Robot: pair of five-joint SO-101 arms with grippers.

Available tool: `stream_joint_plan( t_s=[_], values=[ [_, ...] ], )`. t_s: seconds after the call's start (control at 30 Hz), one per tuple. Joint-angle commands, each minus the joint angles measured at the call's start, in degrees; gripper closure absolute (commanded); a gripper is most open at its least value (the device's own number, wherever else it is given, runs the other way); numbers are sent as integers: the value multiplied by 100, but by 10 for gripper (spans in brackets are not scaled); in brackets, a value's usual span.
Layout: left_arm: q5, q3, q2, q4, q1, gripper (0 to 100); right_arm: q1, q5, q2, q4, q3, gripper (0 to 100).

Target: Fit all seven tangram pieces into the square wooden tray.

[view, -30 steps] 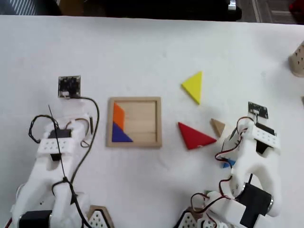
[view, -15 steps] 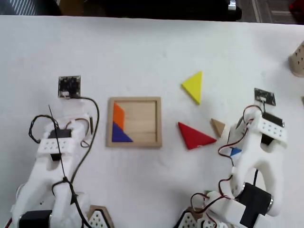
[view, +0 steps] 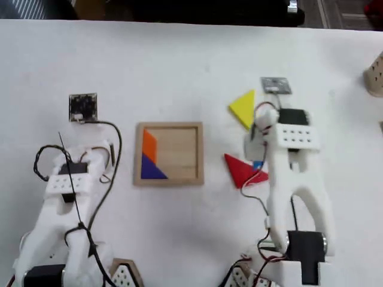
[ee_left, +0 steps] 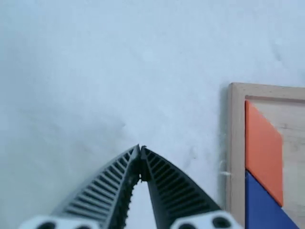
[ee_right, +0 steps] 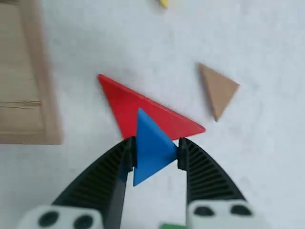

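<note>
A small blue triangle (ee_right: 148, 152) is pinched in the right gripper (ee_right: 156, 143) and held over the red triangle (ee_right: 124, 107) on the tabletop (view: 179, 60). The left gripper (ee_left: 140, 155) is pressed together, empty, beside the wooden tray (view: 169, 127). An orange piece (view: 149, 145) and a dark blue triangle (view: 149, 169) are seated in the tray along that side.

Pale wooden tray (view: 169, 125) (visible grain), matt table (view: 179, 60)
</note>
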Motion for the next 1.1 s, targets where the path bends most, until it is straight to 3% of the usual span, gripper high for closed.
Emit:
stream_joint_plan(
  t_s=[0.0, 0.2, 0.43, 0.73, 0.93, 1.07],
  values=[
    [-26, -44, -163, -211, -127, 972, -866, -378, -13, -224, -316, 926],
    [-26, -62, -163, -211, -215, 972, -1833, -1486, 57, -1015, -316, 926],
    [-26, -53, -163, -211, -215, 972, -2791, -2505, 1244, -1947, -510, 925],
    [-26, -53, -163, -211, -215, 972, -3046, -2927, 2800, -1930, -1802, 922],
    [-26, -53, -163, -211, -198, 972, -3398, -2927, 3468, -1297, -2620, 813],
    [-26, -53, -163, -211, -198, 972, -3407, -2927, 3741, -980, -3095, 806]
  ],
)
